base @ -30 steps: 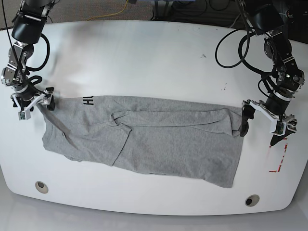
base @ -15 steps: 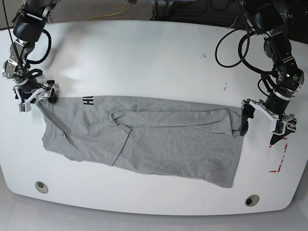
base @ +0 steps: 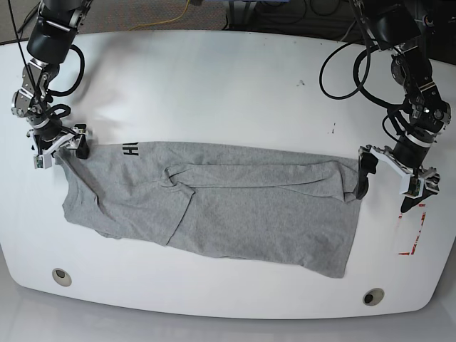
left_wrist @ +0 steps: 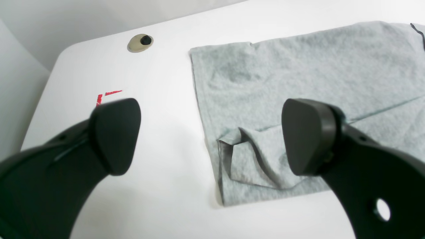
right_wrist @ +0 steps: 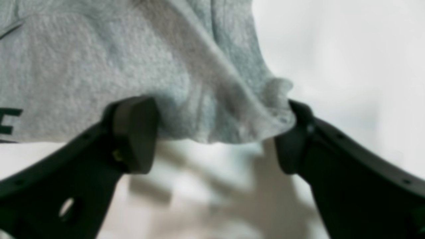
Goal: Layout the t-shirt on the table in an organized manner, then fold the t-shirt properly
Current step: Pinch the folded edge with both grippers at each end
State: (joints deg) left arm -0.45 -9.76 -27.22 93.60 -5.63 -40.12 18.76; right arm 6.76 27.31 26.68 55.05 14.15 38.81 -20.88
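The heather-grey t-shirt lies spread across the white table, with a fold ridge along its middle and black lettering at its upper left. My right gripper is at the shirt's upper left corner. In the right wrist view it is open, with the bunched shirt edge between the spread fingers. My left gripper is open at the shirt's right edge. In the left wrist view it straddles a folded-over corner and holds nothing.
Two round holes sit near the front edge, at the left and the right. A red outline mark lies at the right, beside the left gripper. Black cables loop over the far right corner.
My right gripper has moved a little up and to the right along the shirt's upper left corner. The shirt and my left gripper have stayed in place.
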